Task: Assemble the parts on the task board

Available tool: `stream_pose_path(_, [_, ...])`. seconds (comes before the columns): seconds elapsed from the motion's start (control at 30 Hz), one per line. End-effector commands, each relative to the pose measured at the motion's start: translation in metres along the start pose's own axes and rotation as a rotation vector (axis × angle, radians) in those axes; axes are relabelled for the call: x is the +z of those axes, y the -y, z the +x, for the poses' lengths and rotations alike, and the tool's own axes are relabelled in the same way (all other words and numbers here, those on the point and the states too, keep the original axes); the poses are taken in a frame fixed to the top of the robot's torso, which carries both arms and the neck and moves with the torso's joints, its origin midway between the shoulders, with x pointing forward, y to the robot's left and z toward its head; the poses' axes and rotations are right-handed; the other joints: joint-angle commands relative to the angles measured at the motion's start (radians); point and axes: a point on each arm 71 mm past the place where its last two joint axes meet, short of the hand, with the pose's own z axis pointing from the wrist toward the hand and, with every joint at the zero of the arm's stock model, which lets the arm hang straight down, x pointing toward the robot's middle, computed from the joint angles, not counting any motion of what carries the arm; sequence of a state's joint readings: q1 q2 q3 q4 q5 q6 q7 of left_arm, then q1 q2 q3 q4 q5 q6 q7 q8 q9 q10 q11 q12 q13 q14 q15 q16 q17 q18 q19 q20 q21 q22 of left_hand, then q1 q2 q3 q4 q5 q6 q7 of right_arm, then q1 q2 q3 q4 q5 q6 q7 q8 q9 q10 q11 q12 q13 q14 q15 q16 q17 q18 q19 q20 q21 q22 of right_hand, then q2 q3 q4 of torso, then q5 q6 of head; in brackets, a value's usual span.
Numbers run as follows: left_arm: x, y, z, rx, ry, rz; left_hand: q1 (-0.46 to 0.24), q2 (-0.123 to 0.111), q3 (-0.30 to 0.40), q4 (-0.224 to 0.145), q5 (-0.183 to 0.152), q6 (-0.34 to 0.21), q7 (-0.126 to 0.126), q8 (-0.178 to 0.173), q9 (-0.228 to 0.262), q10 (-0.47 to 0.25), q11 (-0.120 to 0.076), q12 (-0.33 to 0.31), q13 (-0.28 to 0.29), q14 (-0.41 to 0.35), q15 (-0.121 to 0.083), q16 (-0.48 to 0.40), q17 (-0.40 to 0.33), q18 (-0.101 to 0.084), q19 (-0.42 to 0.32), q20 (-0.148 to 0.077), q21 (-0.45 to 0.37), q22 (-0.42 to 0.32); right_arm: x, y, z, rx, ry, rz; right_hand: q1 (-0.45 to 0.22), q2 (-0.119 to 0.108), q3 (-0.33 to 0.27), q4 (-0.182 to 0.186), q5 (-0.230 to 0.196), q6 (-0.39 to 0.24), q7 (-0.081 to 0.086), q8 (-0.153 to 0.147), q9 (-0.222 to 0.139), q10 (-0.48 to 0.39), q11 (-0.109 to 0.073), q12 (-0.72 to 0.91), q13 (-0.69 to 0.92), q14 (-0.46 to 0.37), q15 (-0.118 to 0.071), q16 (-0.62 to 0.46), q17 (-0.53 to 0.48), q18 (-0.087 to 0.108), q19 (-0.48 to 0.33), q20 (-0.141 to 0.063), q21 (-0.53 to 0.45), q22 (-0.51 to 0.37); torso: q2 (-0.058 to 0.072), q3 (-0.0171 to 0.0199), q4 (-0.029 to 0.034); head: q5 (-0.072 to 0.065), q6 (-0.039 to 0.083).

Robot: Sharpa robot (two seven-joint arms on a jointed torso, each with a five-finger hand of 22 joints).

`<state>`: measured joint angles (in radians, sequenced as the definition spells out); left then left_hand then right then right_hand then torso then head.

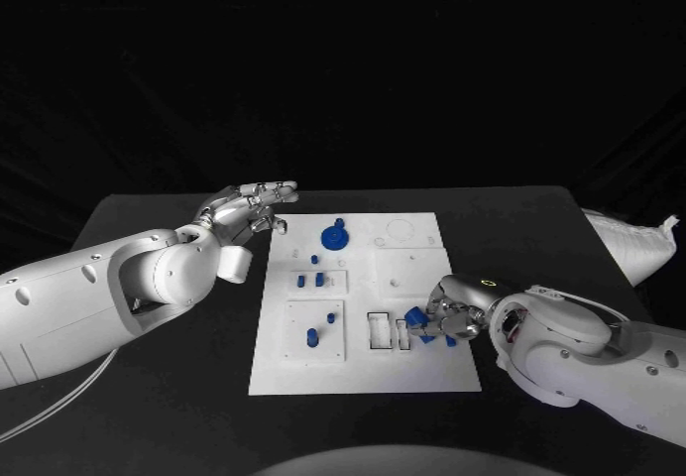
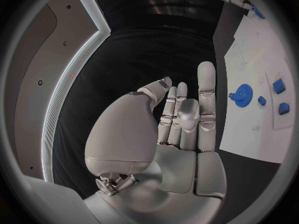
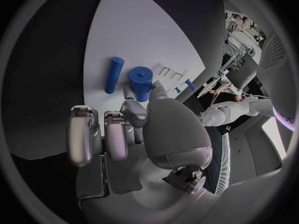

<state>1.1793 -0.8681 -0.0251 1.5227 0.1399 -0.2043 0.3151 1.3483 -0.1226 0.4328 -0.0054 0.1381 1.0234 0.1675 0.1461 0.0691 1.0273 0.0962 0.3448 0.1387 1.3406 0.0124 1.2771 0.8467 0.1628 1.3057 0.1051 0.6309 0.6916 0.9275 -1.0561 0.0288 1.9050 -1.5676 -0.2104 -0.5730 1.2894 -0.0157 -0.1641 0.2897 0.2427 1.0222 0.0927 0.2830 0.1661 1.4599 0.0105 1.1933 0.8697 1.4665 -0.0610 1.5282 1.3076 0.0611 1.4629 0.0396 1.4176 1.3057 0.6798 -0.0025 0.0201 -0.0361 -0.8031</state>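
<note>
One blue cylinder [image 3: 114, 75] flat on board [image 3: 118, 30]

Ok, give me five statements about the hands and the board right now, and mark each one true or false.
1. The left hand holds a blue part. False: it holds nothing, fingers extended, beside the board's far left corner.
2. The right hand is at blue parts near the board's right edge. True.
3. A blue gear lies on the far part of the task board. True.
4. In the right wrist view, a blue rod lies on the black table. False: it lies on the white board.
5. The two hands touch each other. False: they are well apart, on opposite sides of the board.
</note>
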Motion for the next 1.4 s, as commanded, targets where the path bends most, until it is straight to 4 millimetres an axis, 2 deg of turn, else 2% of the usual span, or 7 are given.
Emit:
stream_pose_path(0.03, [0.000, 0.000, 0.002, -0.004, -0.022, 0.005, -0.010, 0.002, -0.007, 0.000, 0.001, -0.008, 0.000, 0.004, -0.001, -0.007, 0.002, 0.005, 0.000, -0.009, -0.001, -0.005, -0.001, 0.018, -0.006, 0.000, -0.004, -0.001, 0.001, 0.001, 0.009, -0.025, -0.022, 0.013, 0.010, 0.016, 0.000, -0.009, 0.015, 0.002, -0.003, 0.009, 0.002, 0.068, -0.002, 0.302, 0.615, 0.089, -0.001, 0.005, 0.182, -0.006, 0.023, 0.000, 0.007, 0.002, -0.001, -0.0008, -0.0001, 0.001, -0.001])
stream_pose_path(0.4, [0.000, 0.000, 0.002, -0.004, -0.022, 0.004, -0.010, 0.002, -0.007, 0.000, 0.001, -0.008, 0.000, 0.004, -0.001, -0.007, 0.002, 0.005, 0.000, -0.009, -0.001, -0.005, -0.001, 0.018, -0.006, 0.000, -0.004, -0.001, -0.008, -0.001, -0.004, 0.107, 0.129, 0.001, 0.062, 0.064, 0.031, -0.030, 0.089, 0.053, -0.029, 0.048, 0.037, 0.078, -0.025, 0.316, 0.635, 0.090, -0.019, 0.010, 0.192, -0.009, 0.028, -0.014, 0.018, 0.020, -0.002, -0.0012, -0.0011, 0.003, 0.001])
stream_pose_path(0.63, [0.000, 0.000, 0.002, -0.004, -0.023, 0.004, -0.010, 0.002, -0.007, 0.000, 0.001, -0.008, 0.000, 0.004, -0.001, -0.007, 0.002, 0.005, 0.000, -0.009, -0.001, -0.005, -0.001, 0.018, -0.006, 0.000, -0.004, -0.001, -0.015, -0.006, -0.010, 0.186, 0.162, -0.010, 0.061, 0.070, 0.036, -0.024, 0.117, 0.056, -0.034, 0.051, 0.048, 0.084, -0.029, 0.325, 0.646, 0.092, -0.024, 0.013, 0.199, -0.011, 0.031, -0.019, 0.023, 0.030, -0.001, -0.0019, 0.0000, 0.003, 0.004])
stream_pose_path(0.87, [0.000, 0.000, 0.002, -0.004, -0.022, 0.004, -0.010, 0.003, -0.007, 0.000, 0.002, -0.008, 0.000, 0.004, -0.001, -0.008, 0.002, 0.007, 0.000, -0.009, -0.001, -0.004, -0.001, 0.018, -0.006, 0.001, -0.004, -0.001, -0.013, -0.017, -0.002, 0.229, 0.060, -0.006, 0.054, 0.076, 0.037, -0.016, 0.127, 0.053, -0.033, 0.050, 0.052, 0.086, -0.029, 0.328, 0.650, 0.092, -0.025, 0.013, 0.199, -0.011, 0.031, -0.021, 0.023, 0.030, -0.002, -0.0027, -0.0002, 0.006, 0.004])
stream_pose_path(1.03, [0.000, 0.000, 0.002, -0.004, -0.021, 0.004, -0.010, 0.003, -0.007, 0.000, 0.002, -0.008, 0.000, 0.004, -0.001, -0.008, 0.002, 0.007, 0.000, -0.009, -0.001, -0.004, -0.001, 0.018, -0.006, 0.001, -0.004, -0.001, -0.007, -0.028, 0.006, 0.237, -0.018, -0.014, 0.033, 0.092, 0.038, -0.002, 0.133, 0.051, -0.032, 0.047, 0.059, 0.084, -0.028, 0.323, 0.646, 0.091, -0.024, 0.012, 0.196, -0.010, 0.030, -0.021, 0.022, 0.027, -0.001, -0.0020, -0.0023, 0.010, 0.005])
stream_pose_path(1.17, [0.000, -0.001, 0.002, -0.004, -0.022, 0.003, -0.010, 0.003, -0.007, 0.000, 0.002, -0.008, 0.000, 0.004, -0.001, -0.008, 0.002, 0.007, 0.000, -0.009, -0.001, -0.004, -0.001, 0.018, -0.006, 0.001, -0.004, -0.001, -0.004, -0.037, 0.010, 0.238, -0.053, -0.030, 0.008, 0.099, 0.034, 0.000, 0.138, 0.060, -0.036, 0.052, 0.069, 0.084, -0.031, 0.322, 0.646, 0.091, -0.025, 0.012, 0.198, -0.011, 0.030, -0.021, 0.023, 0.029, -0.001, -0.0012, 0.0009, 0.007, 0.007])
stream_pose_path(1.4, [0.000, -0.001, 0.003, -0.004, -0.023, 0.002, -0.010, 0.003, -0.007, 0.000, 0.002, -0.008, 0.000, 0.004, -0.001, -0.008, 0.002, 0.007, 0.000, -0.009, -0.001, -0.004, -0.001, 0.018, -0.006, 0.001, -0.004, -0.001, -0.001, -0.046, 0.012, 0.238, -0.073, -0.045, -0.061, 0.096, 0.004, 0.000, 0.126, 0.085, -0.047, 0.065, 0.095, 0.082, -0.040, 0.315, 0.642, 0.091, -0.032, 0.013, 0.199, -0.010, 0.030, -0.027, 0.022, 0.029, 0.000, -0.0020, -0.0009, 0.010, 0.006])
